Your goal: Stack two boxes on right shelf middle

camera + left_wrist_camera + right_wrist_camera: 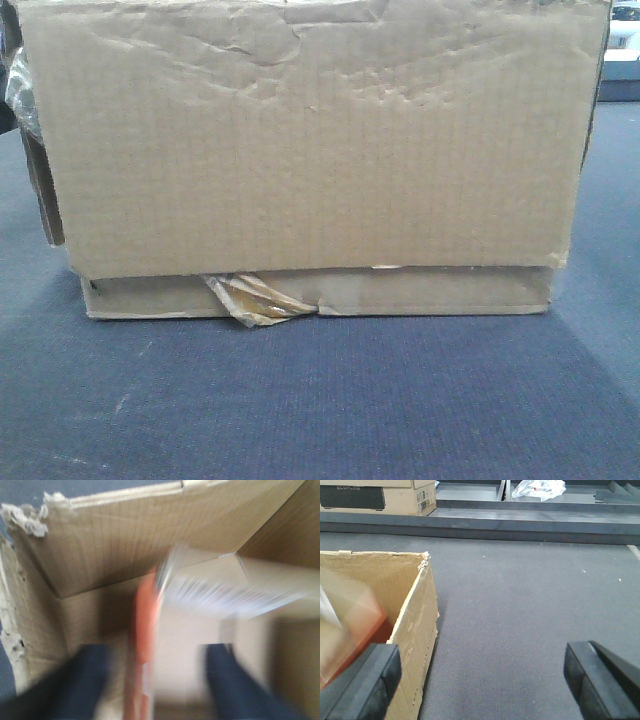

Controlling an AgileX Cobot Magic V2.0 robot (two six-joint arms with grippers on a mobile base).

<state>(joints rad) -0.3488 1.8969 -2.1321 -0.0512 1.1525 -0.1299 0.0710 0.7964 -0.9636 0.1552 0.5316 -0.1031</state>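
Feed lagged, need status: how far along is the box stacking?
Done: no stacking yet; large brown box sits open. In hand: nothing; right claw open beside it, left claw open above its inside. Left: box rests on grey carpet, so stacking remains.

Front view low, close on large box [310, 150], left wrist over open box [125, 545], right beside it

Large box [310, 150]: plain brown cardboard, upper face wrinkled and dented, is sitting squarely on the carpet, filling the near view.
Its lower front: narrower than the flap above, is lying on grey carpet [320, 400], torn yellowish tape [255, 298] peeling left of centre.
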